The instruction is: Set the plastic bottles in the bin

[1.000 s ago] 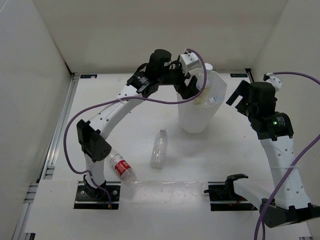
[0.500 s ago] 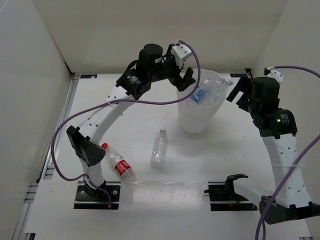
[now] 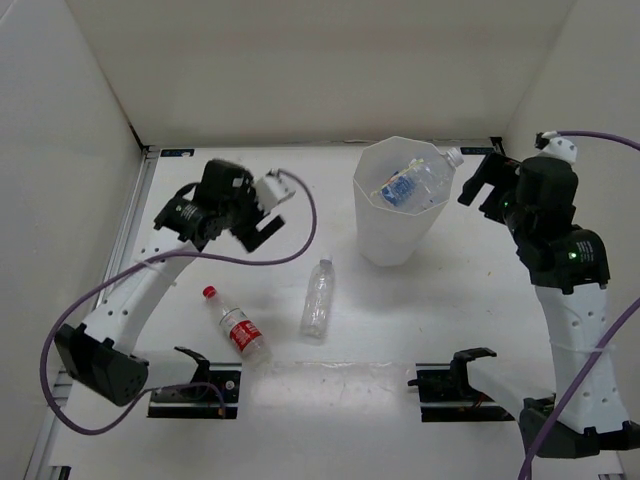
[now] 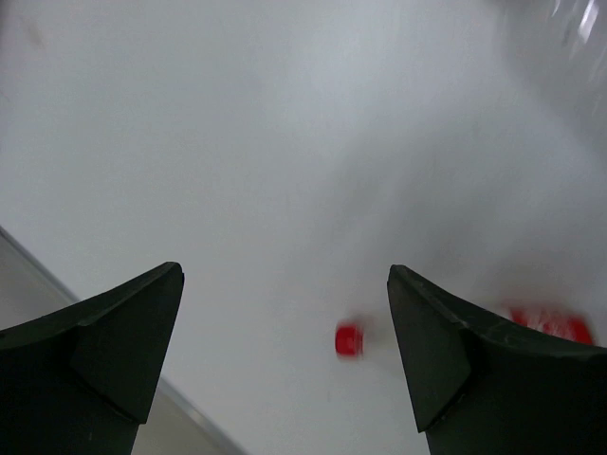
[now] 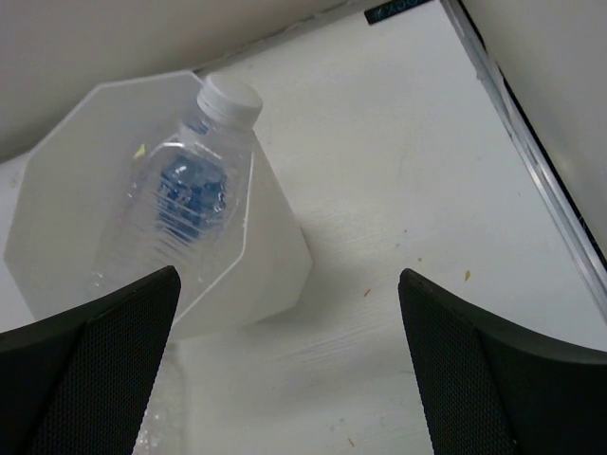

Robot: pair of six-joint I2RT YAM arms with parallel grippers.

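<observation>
The white octagonal bin [image 3: 392, 240] stands upright at the back right of the table. A blue-label bottle [image 3: 412, 182] lies across its mouth, its white cap poking over the right rim; it also shows in the right wrist view [image 5: 185, 204]. An unlabelled clear bottle [image 3: 318, 297] lies on the table in front of the bin. A red-label, red-cap bottle [image 3: 233, 327] lies to its left; its red cap [image 4: 349, 339] shows blurred in the left wrist view. My left gripper [image 3: 268, 205] is open and empty above the table's left half. My right gripper [image 3: 480, 182] is open and empty, right of the bin.
The bin [image 5: 256, 256] fills the left of the right wrist view. A metal rail [image 3: 120, 260] runs along the table's left edge, and white walls close in the left, back and right. Both arm mounts [image 3: 450, 385] sit at the near edge.
My left arm has swung from the bin's rim back to the left and down over the table, gripper empty. The blue-label bottle now rests in the bin's mouth. The right arm shifted slightly.
</observation>
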